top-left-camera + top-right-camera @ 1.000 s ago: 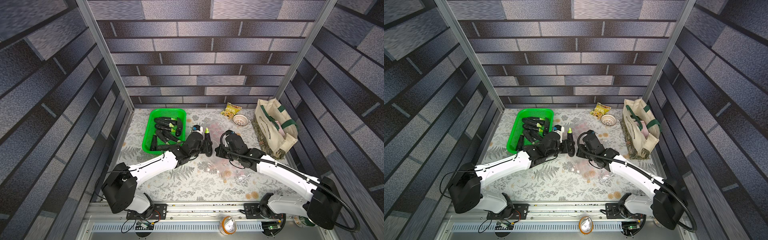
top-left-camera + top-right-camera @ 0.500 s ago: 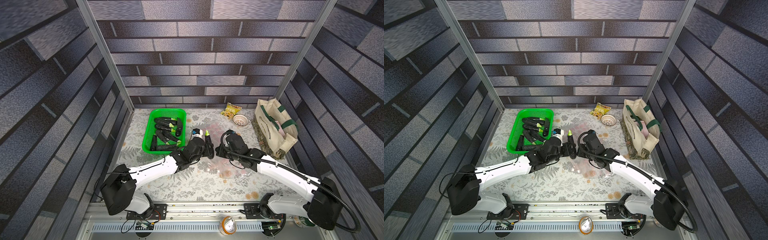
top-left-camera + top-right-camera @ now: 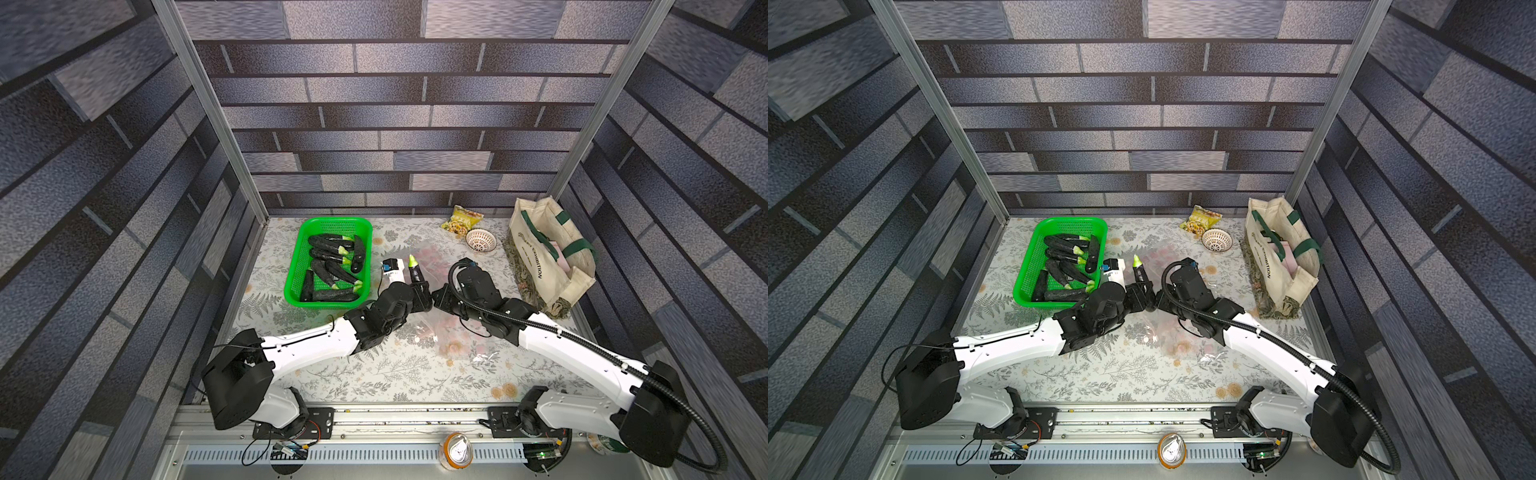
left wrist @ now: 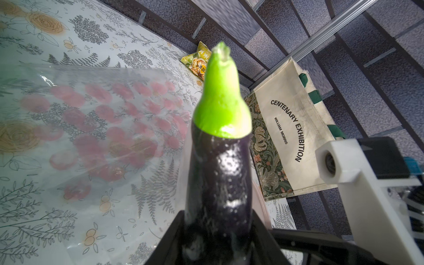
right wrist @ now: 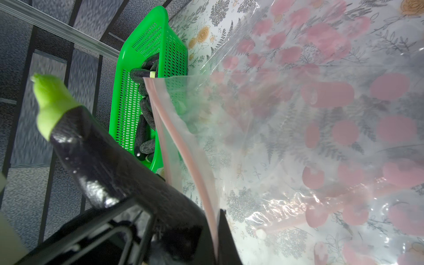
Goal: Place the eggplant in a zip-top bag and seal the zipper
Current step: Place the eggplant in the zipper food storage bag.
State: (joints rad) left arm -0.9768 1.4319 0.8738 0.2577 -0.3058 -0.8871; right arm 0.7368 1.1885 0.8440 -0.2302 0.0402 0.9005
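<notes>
Left gripper point(image 3: 419, 289), clasping the eggplant point(image 3: 415, 273), has swung in beside the right gripper point(image 3: 439, 297), clenched on the rim of the zip-top bag point(image 5: 321, 103); insertion seems next

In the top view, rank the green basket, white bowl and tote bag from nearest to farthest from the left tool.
1. Green basket, just left of the left tool, which grips the eggplant.
2. White bowl, back and to the right, near the rear wall.
3. Tote bag, farthest, against the right wall.
</notes>
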